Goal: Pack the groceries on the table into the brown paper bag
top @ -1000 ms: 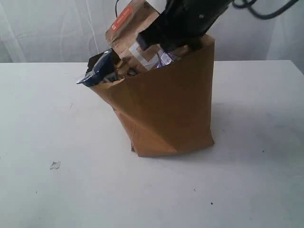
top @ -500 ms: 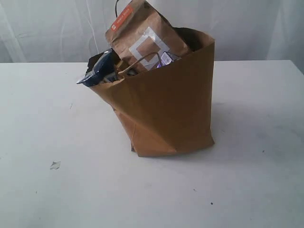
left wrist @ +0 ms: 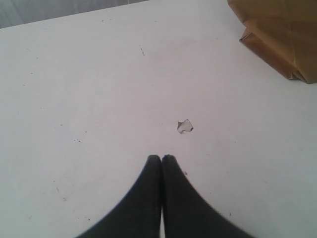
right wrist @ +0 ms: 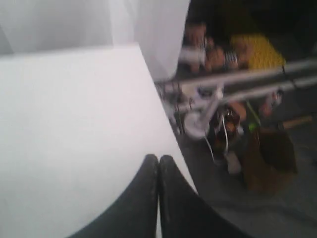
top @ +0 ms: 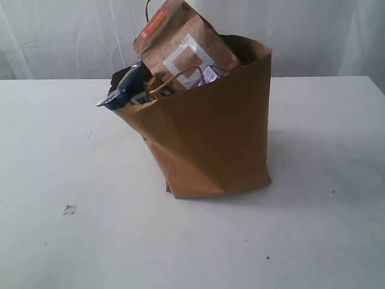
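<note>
The brown paper bag (top: 207, 138) stands creased on the white table (top: 72, 156), and its lower corner shows in the left wrist view (left wrist: 282, 34). The kraft pouch with the orange strip (top: 180, 45) sticks up out of its mouth. The long printed packet (top: 123, 87) pokes over the left rim, and a purple-white item (top: 210, 73) shows beside a cord handle (top: 174, 79). The jars, bottle and carton are hidden. Neither arm shows in the exterior view. My left gripper (left wrist: 161, 157) is shut and empty above bare table. My right gripper (right wrist: 158, 157) is shut and empty over the table's edge.
A small torn scrap (top: 70, 209) lies on the table left of the bag, just ahead of my left fingertips (left wrist: 184, 126). Beyond the table edge the right wrist view shows floor, a metal frame (right wrist: 237, 82) and clutter. White curtains hang behind the table.
One second ago my right arm was at the bag's mouth beside the kraft pouch. It has withdrawn out of the exterior view, leaving the pouch standing in the bag.
</note>
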